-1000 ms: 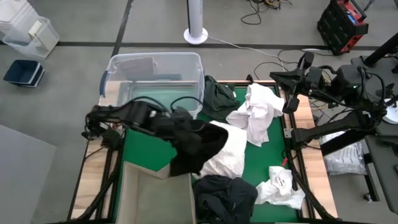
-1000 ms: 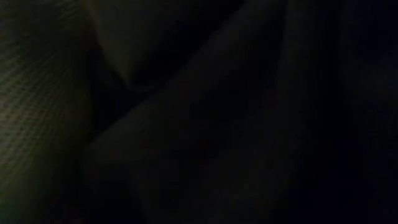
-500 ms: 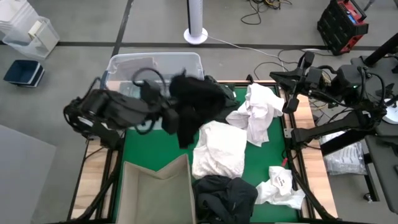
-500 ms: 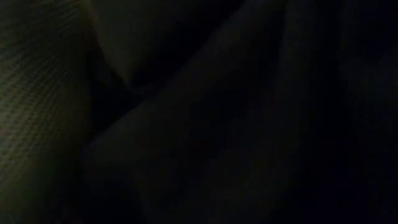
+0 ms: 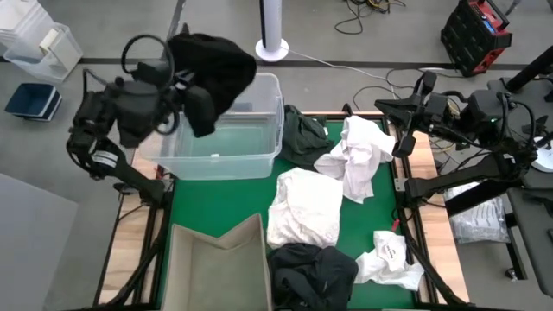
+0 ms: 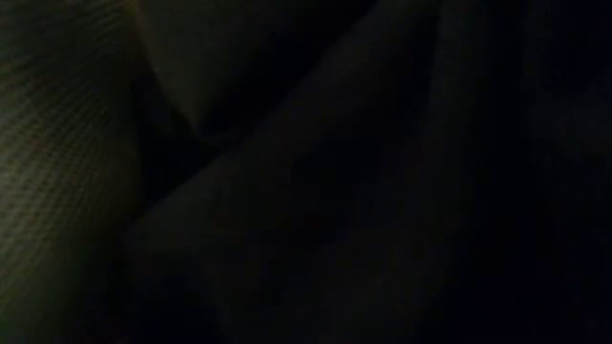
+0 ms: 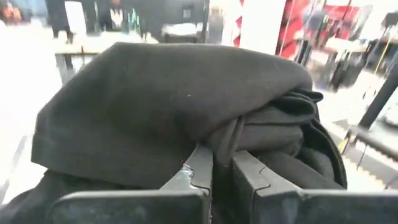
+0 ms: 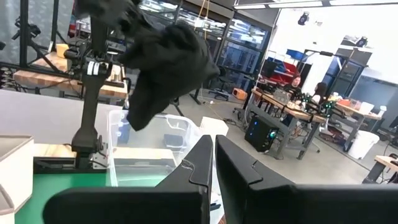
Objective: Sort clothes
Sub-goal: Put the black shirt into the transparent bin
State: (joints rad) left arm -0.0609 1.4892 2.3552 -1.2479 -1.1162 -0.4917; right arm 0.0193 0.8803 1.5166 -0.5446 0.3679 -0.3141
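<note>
A black garment (image 5: 212, 65) is held clamped in the left end effector (image 7: 214, 163), lifted high over the far rim of the clear plastic tub (image 5: 259, 160), so the step in hand is judged to be the delivery of a dark piece to that tub. The next move calls for the garment to be lowered over the tub's opening and released. The right end effector (image 8: 213, 163), fingers nearly together and holding nothing, is parked at the bench's right edge, while white and dark clothes (image 5: 307, 212) are left lying on the green mat (image 5: 212, 203).

Grey floor (image 5: 86, 216) with cables, a white fan base (image 5: 272, 47), glass-walled workshop with benches (image 8: 298, 112).
</note>
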